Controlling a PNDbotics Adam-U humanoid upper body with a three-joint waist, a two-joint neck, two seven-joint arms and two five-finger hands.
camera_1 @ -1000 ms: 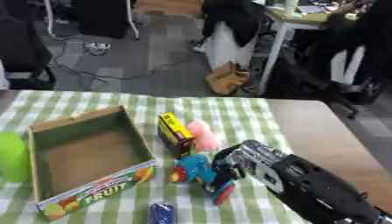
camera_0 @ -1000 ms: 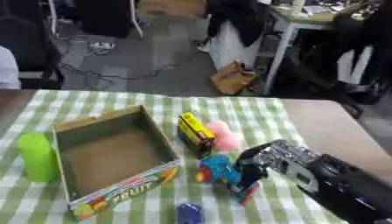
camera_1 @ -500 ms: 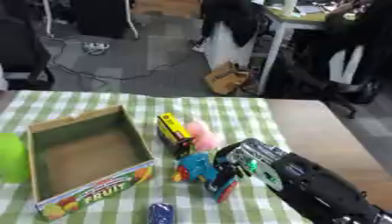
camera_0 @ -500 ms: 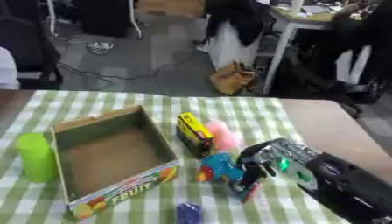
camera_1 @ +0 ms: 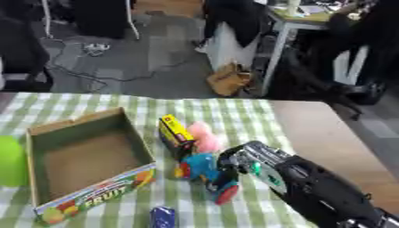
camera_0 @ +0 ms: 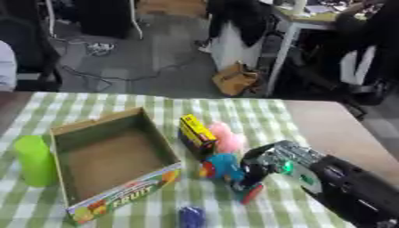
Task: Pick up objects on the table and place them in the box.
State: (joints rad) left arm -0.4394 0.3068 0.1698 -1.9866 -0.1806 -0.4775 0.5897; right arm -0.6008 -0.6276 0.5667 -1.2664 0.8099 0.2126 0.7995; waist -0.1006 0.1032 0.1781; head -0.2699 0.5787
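one box (camera_0: 117, 153), five objects, one right hand (camera_0: 269, 162) curled on toy (camera_0: 226, 169).

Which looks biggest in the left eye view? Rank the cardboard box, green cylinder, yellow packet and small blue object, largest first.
1. cardboard box
2. green cylinder
3. yellow packet
4. small blue object

The blue object sits nearest the camera and is cut off by the frame edge, yet looks smallest.

The right hand (camera_0: 269, 161) is black with silvery metal segments along the fingers; a small green light glows just behind them, and the forearm behind is bulky, matte black.
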